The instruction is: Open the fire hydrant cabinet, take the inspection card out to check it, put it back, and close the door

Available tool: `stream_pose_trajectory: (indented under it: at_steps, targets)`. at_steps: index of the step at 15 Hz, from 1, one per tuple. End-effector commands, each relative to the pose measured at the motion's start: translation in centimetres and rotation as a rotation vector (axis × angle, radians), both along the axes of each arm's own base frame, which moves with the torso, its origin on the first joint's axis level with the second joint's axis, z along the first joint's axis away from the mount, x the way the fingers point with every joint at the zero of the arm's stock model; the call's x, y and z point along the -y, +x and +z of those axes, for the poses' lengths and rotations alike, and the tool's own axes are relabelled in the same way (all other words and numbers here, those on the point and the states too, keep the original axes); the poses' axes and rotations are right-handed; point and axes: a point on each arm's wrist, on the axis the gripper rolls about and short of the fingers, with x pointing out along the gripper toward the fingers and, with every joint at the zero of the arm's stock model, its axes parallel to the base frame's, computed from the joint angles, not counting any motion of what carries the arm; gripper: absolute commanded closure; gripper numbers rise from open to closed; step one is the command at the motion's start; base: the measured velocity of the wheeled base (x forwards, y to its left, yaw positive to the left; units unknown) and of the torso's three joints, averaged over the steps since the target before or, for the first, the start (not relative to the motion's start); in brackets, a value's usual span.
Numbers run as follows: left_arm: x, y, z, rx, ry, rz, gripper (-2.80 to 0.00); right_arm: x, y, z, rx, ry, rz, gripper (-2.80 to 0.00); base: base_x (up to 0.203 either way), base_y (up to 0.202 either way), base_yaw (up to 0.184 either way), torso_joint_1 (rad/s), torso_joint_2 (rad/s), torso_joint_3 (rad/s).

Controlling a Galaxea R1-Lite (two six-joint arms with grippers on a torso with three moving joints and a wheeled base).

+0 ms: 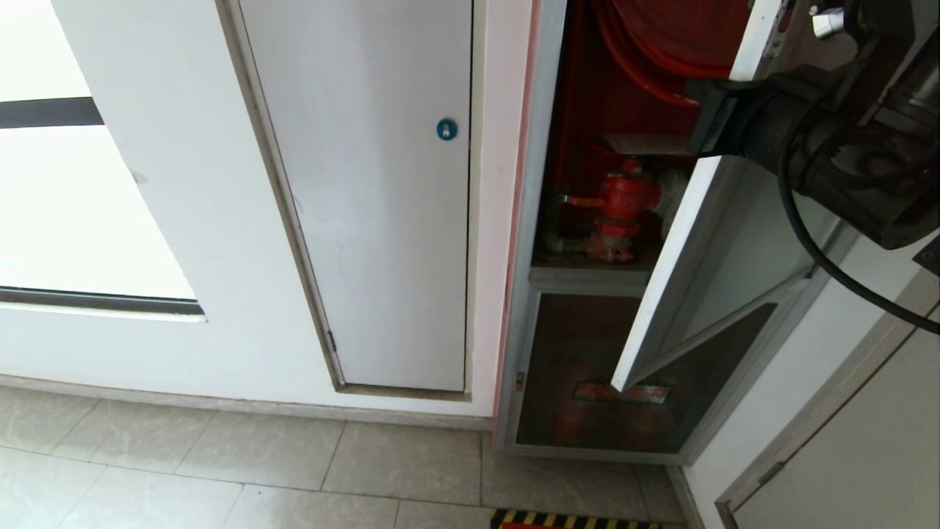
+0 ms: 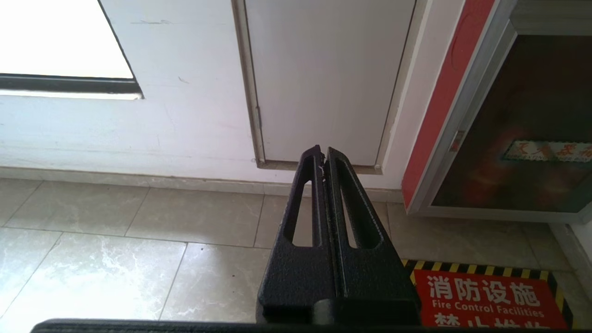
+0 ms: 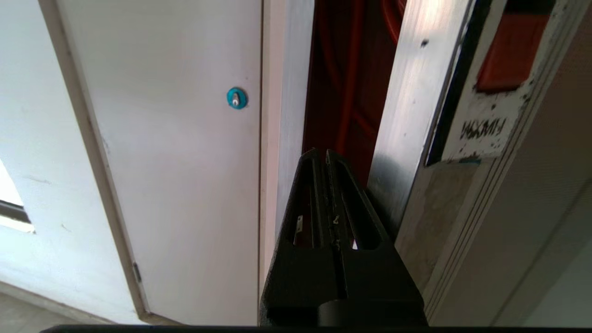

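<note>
At the right of the head view the fire hydrant cabinet [image 1: 587, 220] stands open, its door [image 1: 720, 279] swung partway out, a red valve [image 1: 620, 209] showing inside. The right gripper [image 3: 322, 155], fingers pressed together and holding nothing, sits beside the door's silver edge; the left gripper [image 2: 322, 151], also pressed together, hangs over the floor tiles [image 2: 138, 231]. The inspection card cannot be made out
</note>
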Motion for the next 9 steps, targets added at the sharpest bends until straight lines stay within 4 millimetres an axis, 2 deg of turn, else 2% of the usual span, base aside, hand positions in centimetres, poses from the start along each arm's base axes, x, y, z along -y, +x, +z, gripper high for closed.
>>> stream_pose_trajectory:
  at_steps: [1, 9]
  targets:
    - [0.00, 0.01, 0.01, -0.001, -0.001, 0.000, 0.00, 0.27, -0.65, 0.54, 0.019, 0.008, -0.007, 0.00, 0.000, 0.000, 0.000, 0.000, 0.00, 0.000]
    - [0.00, 0.01, 0.01, -0.001, -0.001, 0.000, 0.00, 0.85, -1.37, 0.48, 0.014, 0.006, -0.074, 0.00, 0.000, 0.000, 0.000, 0.000, 0.00, 0.000]
